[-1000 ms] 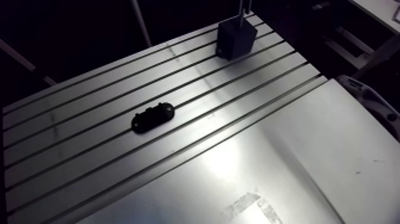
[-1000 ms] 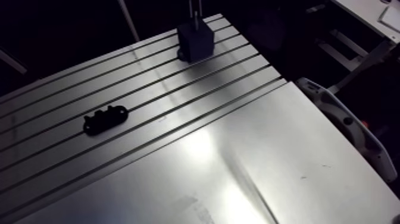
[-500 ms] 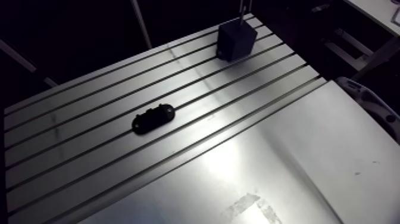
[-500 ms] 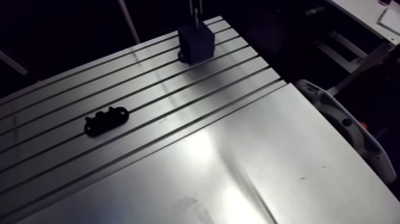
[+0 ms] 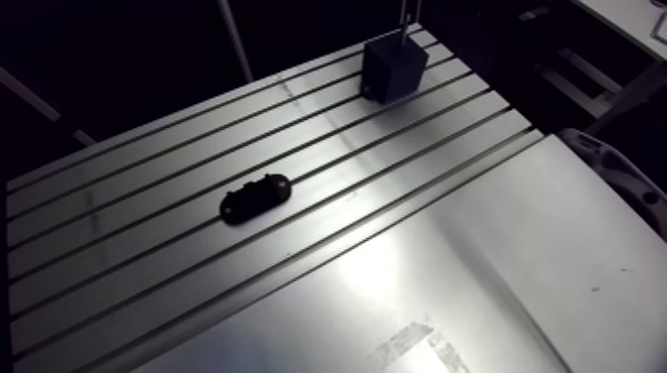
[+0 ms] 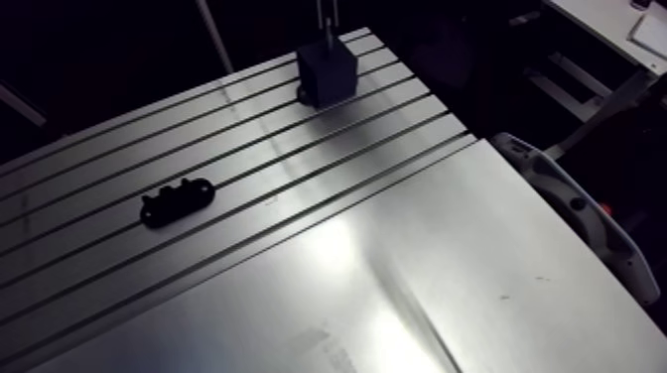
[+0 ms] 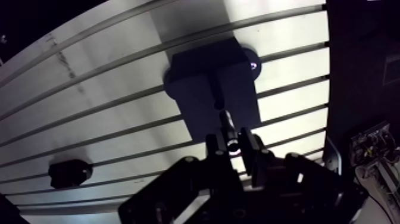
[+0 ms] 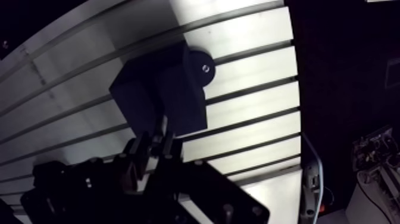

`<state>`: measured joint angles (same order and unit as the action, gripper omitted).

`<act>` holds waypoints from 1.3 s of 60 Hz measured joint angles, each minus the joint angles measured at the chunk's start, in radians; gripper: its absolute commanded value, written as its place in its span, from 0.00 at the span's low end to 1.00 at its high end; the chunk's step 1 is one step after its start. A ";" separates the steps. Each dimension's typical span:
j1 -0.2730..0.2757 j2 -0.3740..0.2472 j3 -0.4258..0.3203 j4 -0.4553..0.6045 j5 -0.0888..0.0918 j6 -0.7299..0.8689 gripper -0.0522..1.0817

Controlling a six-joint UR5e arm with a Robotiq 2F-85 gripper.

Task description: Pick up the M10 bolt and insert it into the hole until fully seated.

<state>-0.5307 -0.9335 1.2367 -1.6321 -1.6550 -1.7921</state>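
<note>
My claw (image 7: pixel 232 144) is clamped on the M10 bolt (image 7: pixel 224 122), which is over the black block (image 7: pixel 196 89) near the table's (image 5: pixel 149 248) corner.

Open table (image 5: pixel 476 248) between block (image 5: pixel 392 69) and bracket (image 5: pixel 255 197)

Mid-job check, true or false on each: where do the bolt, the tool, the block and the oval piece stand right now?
1. The tool is shut on the bolt. True.
2. The bolt lies loose on the table. False: the tool holds it, pointing at the black block.
3. The black oval piece lies apart from the block. True.
4. The block stands at the table's middle. False: it stands near a corner; the oval piece is nearer the middle.
</note>
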 measured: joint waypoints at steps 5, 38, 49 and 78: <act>0.000 0.000 0.000 -0.001 0.001 0.000 1.00; 0.004 0.002 -0.002 -0.004 0.005 0.002 1.00; 0.004 0.003 -0.002 -0.004 0.003 0.003 1.00; 0.001 0.005 0.006 -0.006 0.004 0.005 1.00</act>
<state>-0.5293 -0.9287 1.2426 -1.6385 -1.6511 -1.7873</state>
